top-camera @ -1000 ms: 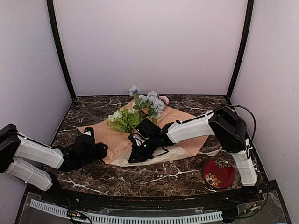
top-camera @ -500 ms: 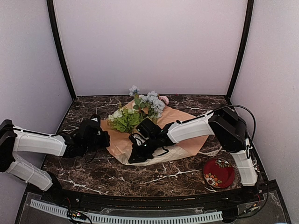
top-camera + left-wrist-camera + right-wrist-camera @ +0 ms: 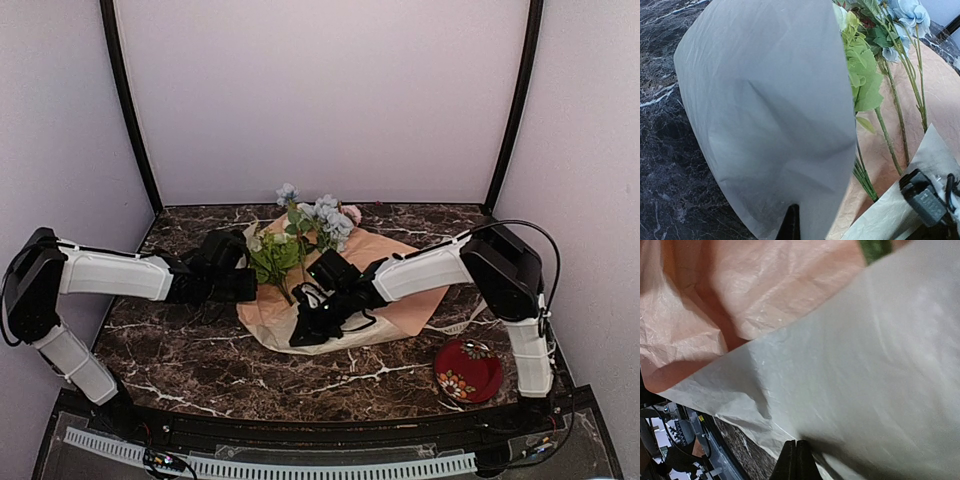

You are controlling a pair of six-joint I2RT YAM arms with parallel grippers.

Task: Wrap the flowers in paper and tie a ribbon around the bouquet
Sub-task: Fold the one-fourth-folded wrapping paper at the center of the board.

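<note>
while left end effector (image 3: 790, 221) pinches the paper (image 3: 770, 110) (flap raised by flowers (image 3: 325, 218)), right end effector (image 3: 796, 458) pinches its edge

open table (image 3: 200, 360) front left, red dish (image 3: 468, 372) front right, left arm (image 3: 110, 275) and right arm (image 3: 425, 272) reaching over the paper (image 3: 405, 315) mid-table
</note>
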